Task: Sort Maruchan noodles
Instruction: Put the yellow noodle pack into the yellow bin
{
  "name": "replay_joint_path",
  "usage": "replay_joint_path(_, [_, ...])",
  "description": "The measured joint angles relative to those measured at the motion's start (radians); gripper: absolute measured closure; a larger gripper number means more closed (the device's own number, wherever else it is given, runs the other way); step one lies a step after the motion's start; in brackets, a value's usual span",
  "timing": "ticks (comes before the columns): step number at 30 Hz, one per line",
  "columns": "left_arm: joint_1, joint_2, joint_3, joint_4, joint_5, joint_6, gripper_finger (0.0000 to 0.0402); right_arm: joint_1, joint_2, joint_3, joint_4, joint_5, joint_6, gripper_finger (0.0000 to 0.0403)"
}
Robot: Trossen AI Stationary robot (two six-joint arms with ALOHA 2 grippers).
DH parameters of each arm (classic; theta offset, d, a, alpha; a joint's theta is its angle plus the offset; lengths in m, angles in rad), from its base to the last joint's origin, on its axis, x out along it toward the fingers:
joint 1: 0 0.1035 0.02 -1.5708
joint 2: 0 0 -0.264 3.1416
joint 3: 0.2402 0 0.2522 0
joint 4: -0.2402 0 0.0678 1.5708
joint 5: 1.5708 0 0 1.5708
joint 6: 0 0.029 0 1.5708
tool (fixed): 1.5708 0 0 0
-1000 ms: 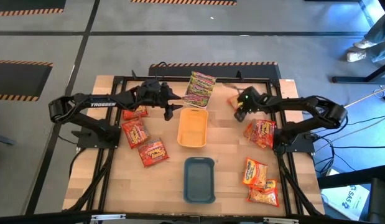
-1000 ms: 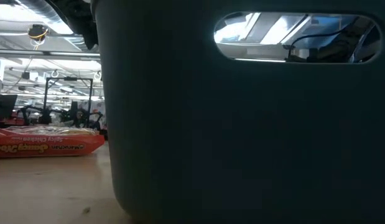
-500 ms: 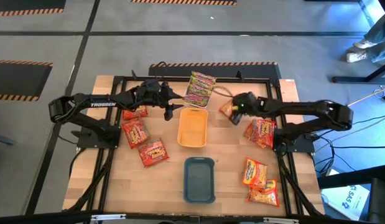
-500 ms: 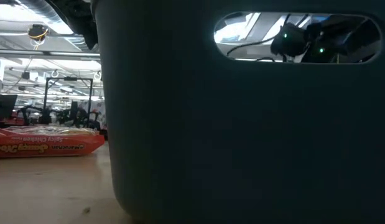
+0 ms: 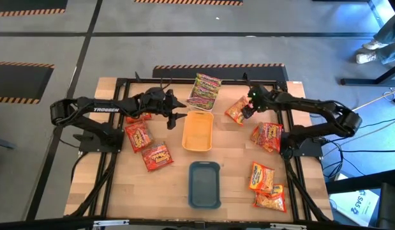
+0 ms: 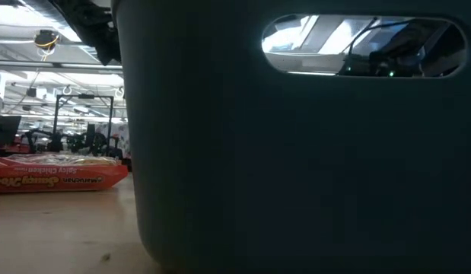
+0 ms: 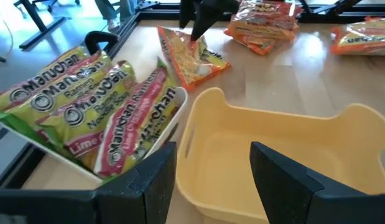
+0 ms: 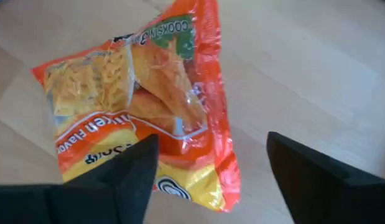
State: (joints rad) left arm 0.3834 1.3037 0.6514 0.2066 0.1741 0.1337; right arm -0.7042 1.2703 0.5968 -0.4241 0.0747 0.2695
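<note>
My right gripper (image 5: 247, 112) (image 8: 208, 180) stands open just above an orange Maruchan packet (image 5: 236, 110) (image 8: 142, 106), which lies on the wood right of the orange tray (image 5: 198, 130). The left wrist view shows that gripper (image 7: 201, 18) dark above the same packet (image 7: 191, 57). My left gripper (image 5: 175, 115) (image 7: 214, 180) is open at the orange tray's far left corner, its fingers well above the rim (image 7: 211, 99) with nothing held. Green-pink packets (image 5: 205, 91) (image 7: 92, 106) lie in a white tray. My right gripper points down at a slant over the orange packet's near end (image 8: 180, 186), one finger over it and the other over bare wood. Whether a fingertip touches the packet I cannot tell. The packet lies on the table.
Red packets (image 5: 138, 135) (image 5: 157, 156) lie at the left, and one (image 6: 56, 175) shows in the low view. Orange packets (image 5: 267, 135) (image 5: 261, 177) (image 5: 269, 199) lie at the right. A teal tray (image 5: 204, 184) stands near the front; its wall (image 6: 296, 152) fills the low view.
My right gripper carried the orange packet a little toward the orange tray, then rose and drew back toward the table's right edge, rolling its wrist. The packet now lies on the wood below the fingers.
</note>
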Motion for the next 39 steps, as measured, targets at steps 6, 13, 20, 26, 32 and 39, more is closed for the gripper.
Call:
replay_joint_path(6, [-0.025,0.000,-0.001,0.022,-0.001,-0.002,0.0204,-0.044,0.074,0.000,0.054,-0.150,-0.115,0.0088])
replay_joint_path(13, [-0.065,0.000,-0.002,0.073,-0.001,-0.002,0.0204,-0.041,0.111,0.000,0.113,-0.165,-0.192,0.0163])
replay_joint_path(20, [-0.105,0.000,-0.002,0.099,-0.001,-0.001,0.0204,-0.041,0.109,0.000,0.200,-0.165,-0.276,0.0305])
replay_joint_path(26, [-0.125,0.000,-0.002,0.105,-0.031,0.003,0.0204,-0.041,0.107,0.000,0.274,-0.165,-0.341,0.0394])
replay_joint_path(32, [-0.129,0.000,-0.002,0.156,-0.148,-0.018,0.0204,-0.034,0.107,0.000,0.267,-0.178,-0.353,0.0394])
replay_joint_path(39, [-0.128,0.000,-0.002,0.162,-0.292,-0.019,0.0201,0.039,0.101,0.000,0.267,-0.139,-0.354,0.0397])
